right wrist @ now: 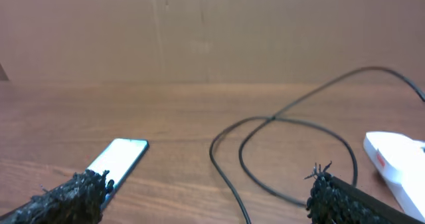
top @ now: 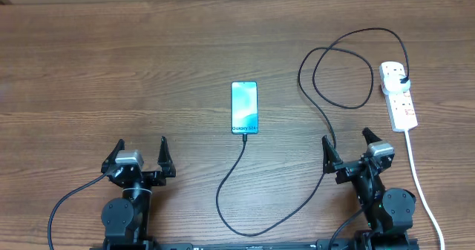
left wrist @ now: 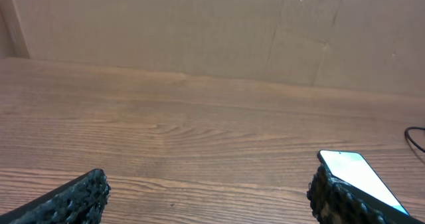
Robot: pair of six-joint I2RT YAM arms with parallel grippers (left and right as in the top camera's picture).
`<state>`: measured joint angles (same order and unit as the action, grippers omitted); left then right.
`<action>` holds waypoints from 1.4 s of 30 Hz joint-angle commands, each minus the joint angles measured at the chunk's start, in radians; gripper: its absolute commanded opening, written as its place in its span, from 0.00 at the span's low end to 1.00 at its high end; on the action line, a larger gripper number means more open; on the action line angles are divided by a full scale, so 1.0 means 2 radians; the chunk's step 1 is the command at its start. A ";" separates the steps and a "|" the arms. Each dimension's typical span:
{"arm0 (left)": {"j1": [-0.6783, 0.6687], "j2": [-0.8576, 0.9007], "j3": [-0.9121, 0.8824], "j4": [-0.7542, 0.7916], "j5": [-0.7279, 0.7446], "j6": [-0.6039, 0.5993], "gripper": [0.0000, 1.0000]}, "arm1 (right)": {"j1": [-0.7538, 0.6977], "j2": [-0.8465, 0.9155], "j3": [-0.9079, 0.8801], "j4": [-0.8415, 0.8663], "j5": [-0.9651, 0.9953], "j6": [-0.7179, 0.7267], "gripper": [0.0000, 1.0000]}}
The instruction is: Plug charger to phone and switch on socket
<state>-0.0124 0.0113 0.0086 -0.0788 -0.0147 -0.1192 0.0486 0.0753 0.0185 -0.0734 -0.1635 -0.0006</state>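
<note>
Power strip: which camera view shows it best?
The overhead view: the whole power strip shows, with a black plug in its far end. The right wrist view catches only one white end. The left wrist view does not show it.

Dark "Galaxy S24+" text on the phone [top: 244, 107]

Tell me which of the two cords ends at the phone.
The thin black cable: its tip meets the near end of the slim cyan-screened phone. The white cord only trails off the long white power strip.
</note>
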 commanded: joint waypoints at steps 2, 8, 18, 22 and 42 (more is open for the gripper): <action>0.004 -0.003 -0.002 0.000 0.002 0.011 1.00 | 0.004 -0.025 -0.005 -0.002 0.023 -0.002 1.00; 0.004 -0.003 -0.002 0.000 0.002 0.011 1.00 | 0.004 -0.026 -0.005 -0.002 0.037 -0.002 1.00; 0.004 -0.003 -0.002 0.000 0.002 0.011 1.00 | 0.004 -0.026 -0.005 -0.002 0.037 -0.002 1.00; 0.004 -0.003 -0.002 0.000 0.002 0.011 0.99 | 0.004 -0.026 -0.005 -0.002 0.037 -0.002 1.00; 0.004 -0.003 -0.002 0.000 0.002 0.011 1.00 | 0.004 -0.026 -0.005 -0.002 0.037 -0.002 1.00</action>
<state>-0.0124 0.0113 0.0086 -0.0788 -0.0147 -0.1192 0.0486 0.0345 0.0185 -0.0792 -0.0998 -0.0006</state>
